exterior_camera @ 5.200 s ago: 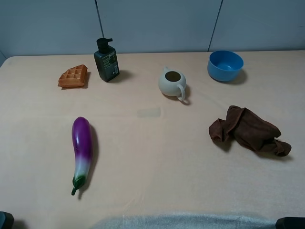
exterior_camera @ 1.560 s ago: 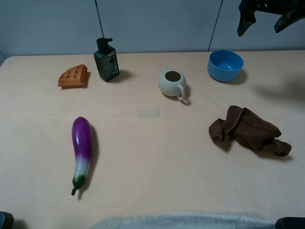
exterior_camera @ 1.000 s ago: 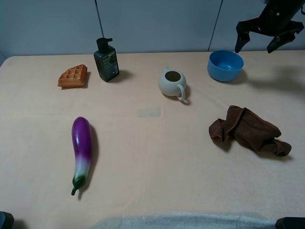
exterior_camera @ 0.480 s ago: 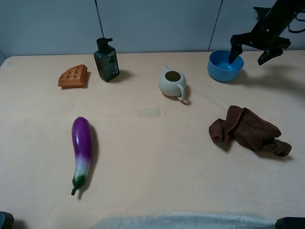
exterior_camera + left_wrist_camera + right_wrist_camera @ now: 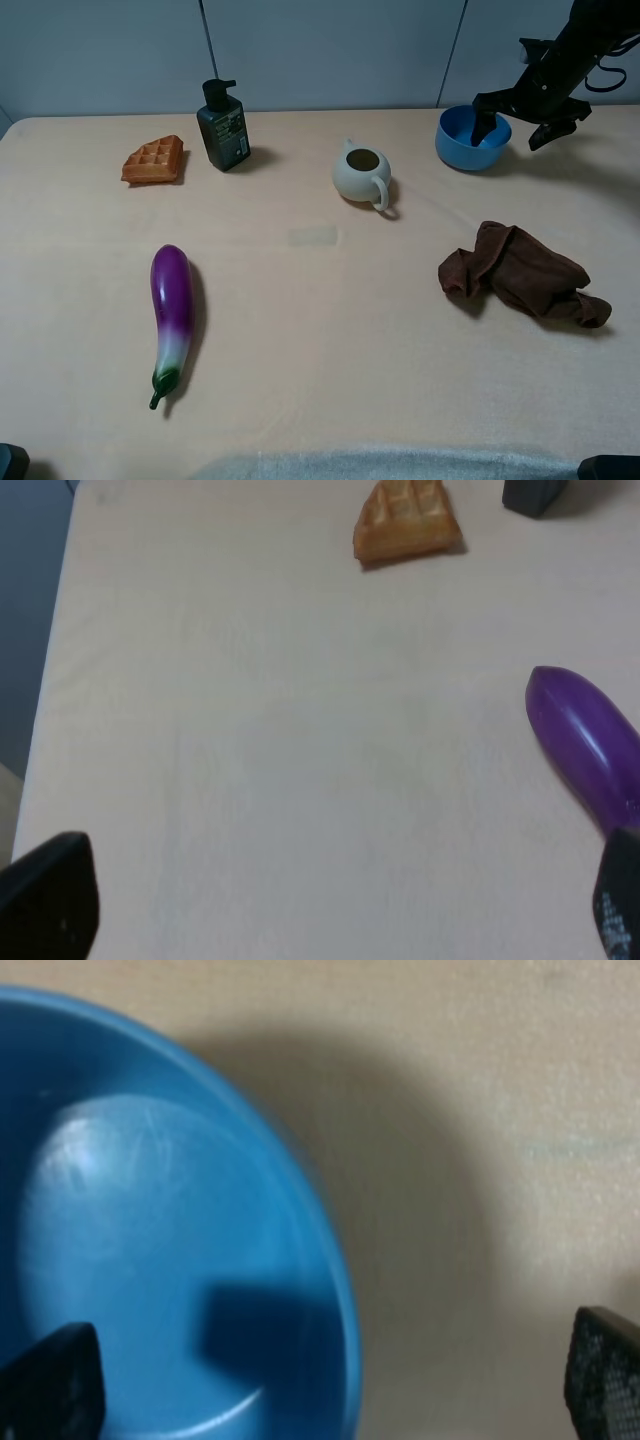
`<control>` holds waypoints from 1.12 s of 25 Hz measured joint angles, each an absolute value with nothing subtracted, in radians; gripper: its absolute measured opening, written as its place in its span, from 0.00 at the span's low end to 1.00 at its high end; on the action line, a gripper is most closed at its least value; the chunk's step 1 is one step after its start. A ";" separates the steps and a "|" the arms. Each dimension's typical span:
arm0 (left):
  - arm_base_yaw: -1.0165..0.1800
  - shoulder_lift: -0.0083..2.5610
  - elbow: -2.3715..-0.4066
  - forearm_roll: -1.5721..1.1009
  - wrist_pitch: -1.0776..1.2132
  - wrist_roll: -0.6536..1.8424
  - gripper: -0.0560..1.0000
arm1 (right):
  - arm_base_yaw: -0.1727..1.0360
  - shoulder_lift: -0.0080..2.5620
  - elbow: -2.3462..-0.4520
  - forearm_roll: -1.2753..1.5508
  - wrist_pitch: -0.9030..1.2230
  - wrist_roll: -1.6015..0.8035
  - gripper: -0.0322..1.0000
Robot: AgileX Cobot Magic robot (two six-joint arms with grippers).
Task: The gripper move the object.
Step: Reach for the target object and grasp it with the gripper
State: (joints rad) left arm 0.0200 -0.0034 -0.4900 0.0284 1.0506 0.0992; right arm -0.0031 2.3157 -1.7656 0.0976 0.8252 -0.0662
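The object, a round bright-blue bowl (image 5: 470, 140), stands at the far right of the table. My right gripper (image 5: 511, 132), a black claw on a glossy black arm, is open and straddles the bowl's right rim. One finger (image 5: 487, 124) dips inside the bowl and the other hangs outside it. In the right wrist view the bowl (image 5: 150, 1230) fills the left half of the picture, under the left fingertip of the right gripper (image 5: 325, 1390). My left gripper (image 5: 330, 910) is open over bare table, holding nothing.
A cream teapot (image 5: 362, 175) stands left of the bowl and a crumpled brown cloth (image 5: 522, 272) lies nearer the front. A dark pump bottle (image 5: 224, 128) and a waffle (image 5: 154, 160) are at the far left. A purple eggplant (image 5: 172, 318) lies at the front left; the eggplant (image 5: 580, 740) also shows near the left gripper.
My right gripper has come down from above the table's far right corner and moved left onto the bowl's rim, staying open. The bowl and everything else have not moved.
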 joint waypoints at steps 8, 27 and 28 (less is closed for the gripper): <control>0.020 -0.003 -0.490 0.028 1.051 0.099 0.99 | -0.003 2.325 -1.766 0.098 0.789 -0.066 0.63; 0.020 -0.003 -0.490 0.028 1.051 0.099 0.99 | -0.003 2.325 -1.766 0.101 0.763 -0.066 0.23; 0.020 -0.003 -0.490 0.028 1.051 0.099 0.99 | -0.003 2.325 -1.766 0.101 0.763 -0.066 0.18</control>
State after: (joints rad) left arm 0.0200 -0.0034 -0.4900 0.0284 1.0506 0.0992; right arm -0.0031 2.3248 -1.7656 0.1014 0.7630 -0.0662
